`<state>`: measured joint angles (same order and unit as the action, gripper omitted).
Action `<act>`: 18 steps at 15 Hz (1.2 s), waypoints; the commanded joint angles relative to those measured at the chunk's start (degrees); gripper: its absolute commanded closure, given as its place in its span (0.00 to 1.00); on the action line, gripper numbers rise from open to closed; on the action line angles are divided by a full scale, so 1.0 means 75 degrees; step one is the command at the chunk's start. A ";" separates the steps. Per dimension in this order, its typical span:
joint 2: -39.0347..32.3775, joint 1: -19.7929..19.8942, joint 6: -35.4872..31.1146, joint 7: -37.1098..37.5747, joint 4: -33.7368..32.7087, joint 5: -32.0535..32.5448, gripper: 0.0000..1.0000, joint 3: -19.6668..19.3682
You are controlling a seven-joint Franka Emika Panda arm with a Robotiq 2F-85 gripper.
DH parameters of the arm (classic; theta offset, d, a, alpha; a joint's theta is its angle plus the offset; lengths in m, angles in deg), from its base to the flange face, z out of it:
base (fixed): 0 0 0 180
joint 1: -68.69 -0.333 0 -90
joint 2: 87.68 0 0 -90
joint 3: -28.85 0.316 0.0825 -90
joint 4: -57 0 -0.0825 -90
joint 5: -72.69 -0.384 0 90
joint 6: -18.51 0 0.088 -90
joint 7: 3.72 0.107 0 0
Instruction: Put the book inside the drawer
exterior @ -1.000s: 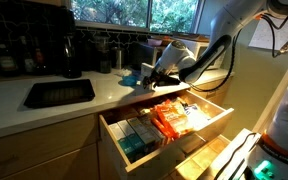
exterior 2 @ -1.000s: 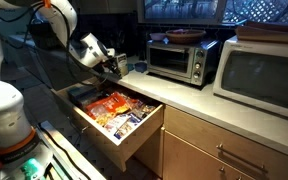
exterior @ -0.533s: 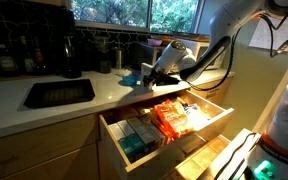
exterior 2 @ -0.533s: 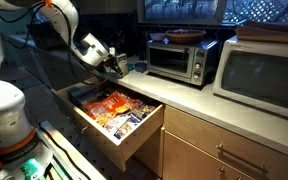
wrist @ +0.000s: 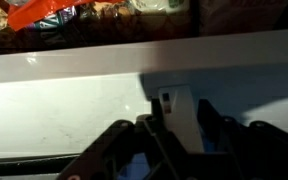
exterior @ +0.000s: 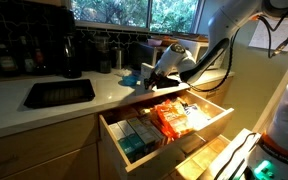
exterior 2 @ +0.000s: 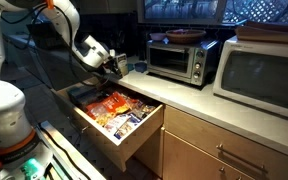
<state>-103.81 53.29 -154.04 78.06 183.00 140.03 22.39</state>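
Observation:
My gripper (exterior: 152, 70) hangs at the counter's front edge, just above the back of the open drawer (exterior: 220, 112); it also shows in an exterior view (exterior 2: 114, 66). In the wrist view the gripper (wrist: 177, 126) is part open around the book (wrist: 179, 108), a thin upright piece with a pale edge, a small label and blue showing below. In both exterior views the fingers mostly hide the book. The wide light-wood drawer (exterior 2: 142, 134) is pulled out and holds orange packets (exterior: 172, 118) and green packets (exterior: 136, 140). An orange packet (wrist: 42, 12) shows at the top of the wrist view.
A small blue bowl stands on the white counter (wrist: 64, 100) beside the gripper. A dark tray lies on the counter. A toaster oven (exterior 2: 179, 60) and a microwave (exterior 2: 262, 75) stand on it.

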 commanded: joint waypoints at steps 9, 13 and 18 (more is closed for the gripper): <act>0.0017 0.0118 -0.0174 -0.0797 0.0175 0.0115 0.61 0.0040; 0.0058 0.0162 -0.0126 -0.1375 0.0307 -0.0061 0.63 0.0122; 0.0286 0.0213 -0.0062 -0.1951 0.0438 -0.0278 0.92 0.0224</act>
<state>-103.59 53.77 -154.06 67.17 183.99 140.15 22.99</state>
